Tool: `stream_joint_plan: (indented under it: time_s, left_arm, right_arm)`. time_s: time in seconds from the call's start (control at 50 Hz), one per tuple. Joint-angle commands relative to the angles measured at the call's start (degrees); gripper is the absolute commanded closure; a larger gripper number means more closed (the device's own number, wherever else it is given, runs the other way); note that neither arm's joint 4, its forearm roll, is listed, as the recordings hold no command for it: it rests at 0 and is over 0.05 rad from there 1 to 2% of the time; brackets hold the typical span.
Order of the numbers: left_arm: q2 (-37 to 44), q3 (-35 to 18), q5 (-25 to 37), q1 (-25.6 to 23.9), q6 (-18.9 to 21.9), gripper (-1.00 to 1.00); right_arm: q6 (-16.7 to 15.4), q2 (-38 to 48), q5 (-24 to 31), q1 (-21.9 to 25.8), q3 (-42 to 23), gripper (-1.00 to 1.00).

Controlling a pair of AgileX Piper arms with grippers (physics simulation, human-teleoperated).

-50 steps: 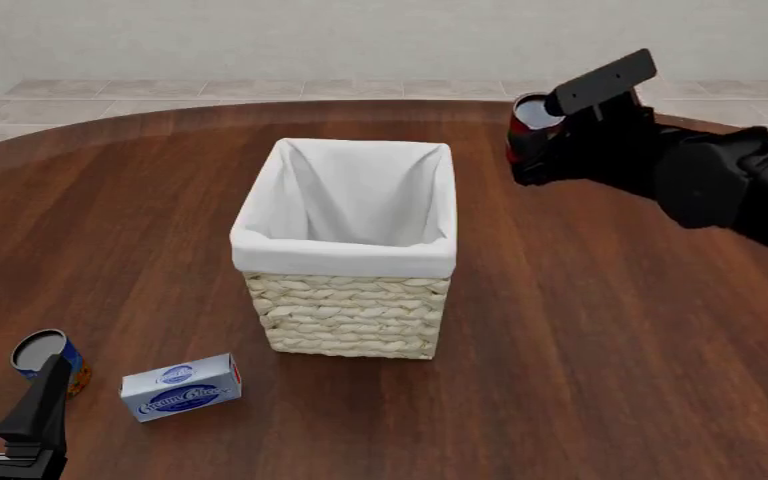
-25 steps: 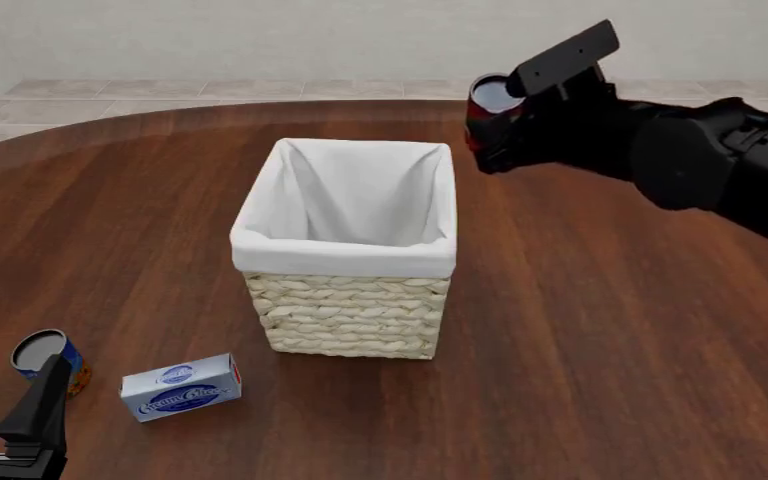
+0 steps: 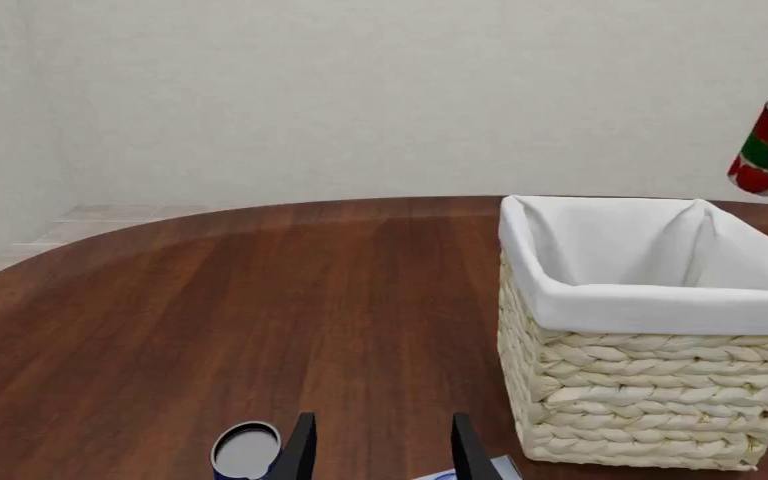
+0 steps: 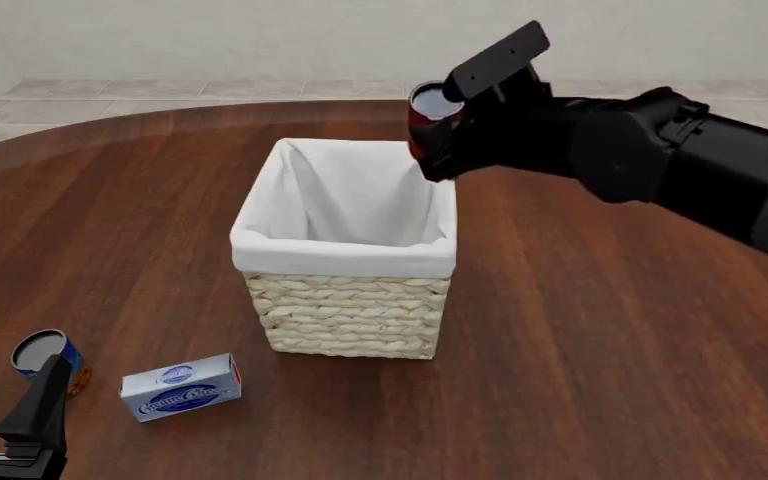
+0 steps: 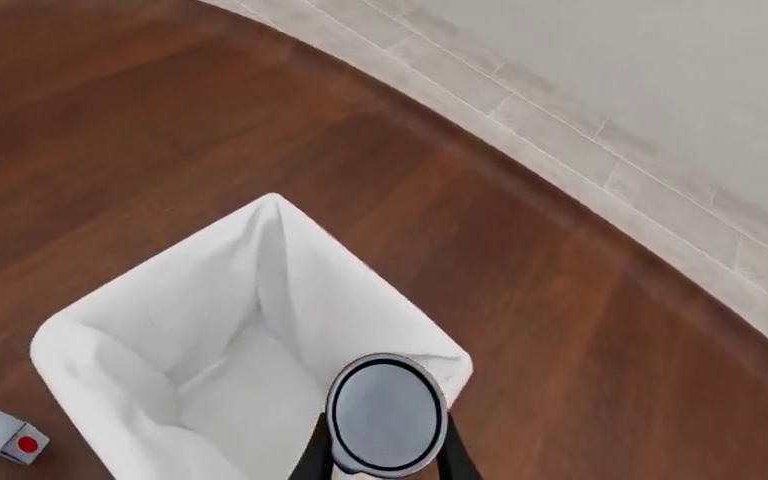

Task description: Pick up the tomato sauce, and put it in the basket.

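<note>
The right pincer [image 4: 440,135] grips the tomato sauce [image 4: 430,108] above the basket's [image 4: 344,258] far right corner. The left pincer [image 3: 375,455] hangs released, low over the counter [image 4: 598,340].

You're working in a bare simulated room, nothing like a real kitchen or lab. Your surface is a round, dark wooden table [image 4: 624,330] with glossy plank grain. Past its curved edge you've got a pale tiled floor [image 4: 224,90] and a plain off-white wall [image 3: 357,90]. Flat lighting and clean textures mark it as a rendered test scene.
</note>
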Motion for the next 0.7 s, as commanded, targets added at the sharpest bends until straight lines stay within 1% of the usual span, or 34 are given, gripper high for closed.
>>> stream_joint_plan:
  time_s: [0.02,0.18,0.3,0.4,0.48,0.52,0.7]
  left_arm:
    - [0.00,0.00,0.00,0.00,0.00,-1.00]
    - [0.00,0.00,0.00,0.00,0.00,-1.00]
    - [0.00,0.00,0.00,0.00,0.00,-1.00]
    - [0.00,0.00,0.00,0.00,0.00,-1.00]
    - [0.00,0.00,0.00,0.00,0.00,-1.00]
    - [0.00,0.00,0.00,0.00,0.00,-1.00]
    - [0.00,0.00,0.00,0.00,0.00,-1.00]
  right_arm:
    - [1.24,2.29,0.99,2.91,-1.94,1.00]
    - [1.92,4.49,2.31,4.93,-3.76,1.00]
    - [1.70,6.49,3.34,5.10,-5.00,1.00]
    - [2.63,8.11,4.90,5.95,-6.41,1.00]
    - [2.40,9.15,5.43,6.25,-6.96,1.00]
    - [2.90,9.60,6.05,6.93,-7.25,1.00]
    - [3.12,11.28,6.90,7.87,-8.00,1.00]
